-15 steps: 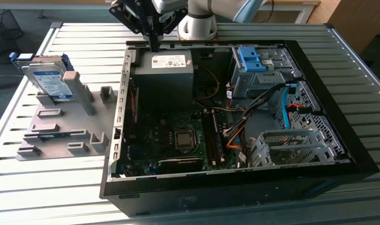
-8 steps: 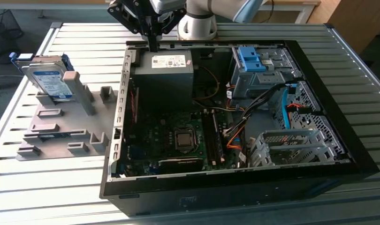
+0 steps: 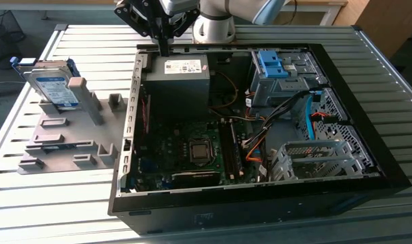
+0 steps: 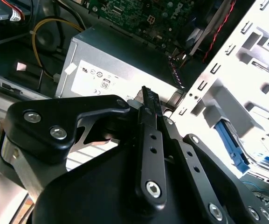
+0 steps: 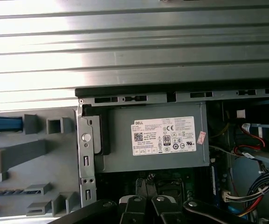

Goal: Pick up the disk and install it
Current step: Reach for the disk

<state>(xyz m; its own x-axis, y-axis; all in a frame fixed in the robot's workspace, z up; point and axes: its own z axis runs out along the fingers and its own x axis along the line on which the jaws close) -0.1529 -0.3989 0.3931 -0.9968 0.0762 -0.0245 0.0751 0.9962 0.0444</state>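
Tabletop of metal slats carries open computer case; jaws clenched empty above it.

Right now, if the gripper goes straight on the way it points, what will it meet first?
Probably the power supply: the gripper points down at its labelled face, near the computer case's rim. Depth is unclear, so it might catch that rim first.

We are seeing hard daylight glaring off the slatted table in the first wrist view, washing it white, while the computer case is lying in deep shadow inside.
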